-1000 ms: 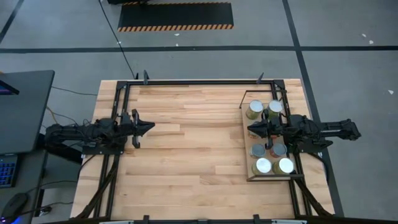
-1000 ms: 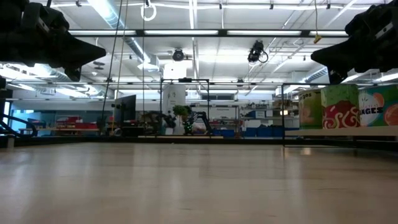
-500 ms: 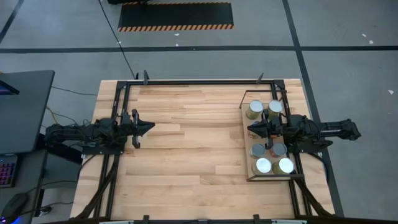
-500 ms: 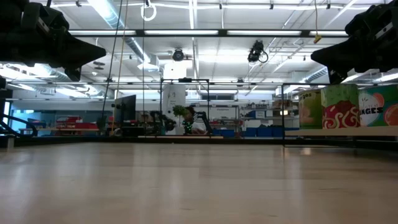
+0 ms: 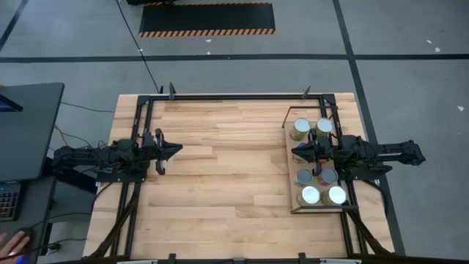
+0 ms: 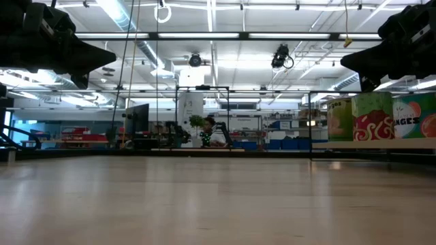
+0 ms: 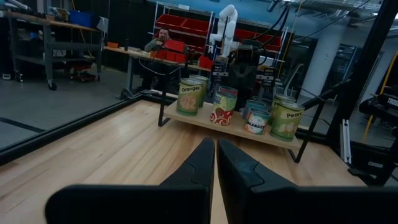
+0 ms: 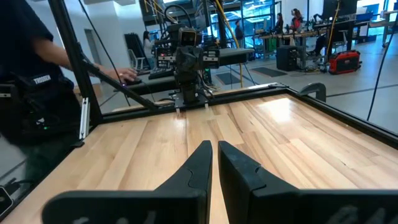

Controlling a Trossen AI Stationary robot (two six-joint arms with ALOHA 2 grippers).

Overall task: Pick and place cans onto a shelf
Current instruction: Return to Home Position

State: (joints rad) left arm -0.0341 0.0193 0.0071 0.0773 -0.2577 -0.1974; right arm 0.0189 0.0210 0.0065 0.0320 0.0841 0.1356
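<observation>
With the cans [image 5: 310, 195] standing on the shelf [image 5: 316, 210] at the table's right, perhaps more hidden under the arm, the homing step looks nearly complete: the left gripper [image 5: 173, 152] and right gripper [image 5: 296, 152], fingers pressed together and empty, need only settle.

The tabletop [image 5: 227, 169] is noted as smooth, satin-finished butcher-block wood. At 3 o'clock, the shelf [image 5: 290, 183] is recorded as pale matt wood edged in black metal, and the cans [image 5: 310, 196] are seen with shiny metal tops and glossy labels.
</observation>
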